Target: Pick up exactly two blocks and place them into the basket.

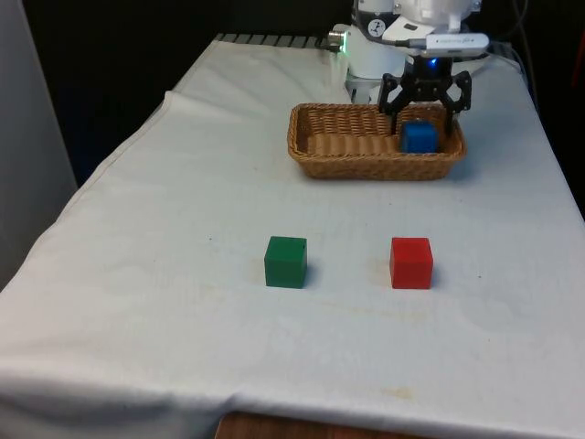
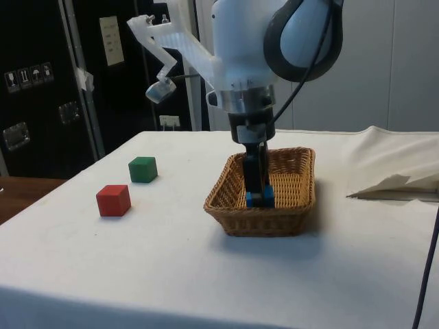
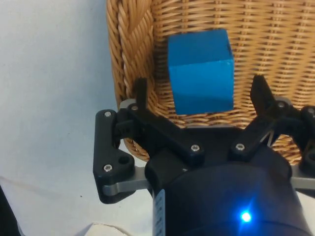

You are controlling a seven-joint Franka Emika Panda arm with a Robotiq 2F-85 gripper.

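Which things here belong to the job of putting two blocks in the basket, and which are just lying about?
Part of the job:
- wicker basket
- blue block, lying in the basket
- green block, on the cloth
- red block, on the cloth
- gripper, open above the blue block

Just lying about:
- white cloth over the table

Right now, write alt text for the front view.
A black two-finger hand, open, hangs above a blue block lying in a woven wicker basket. Nearer, a green block and red block sit apart on the white cloth.
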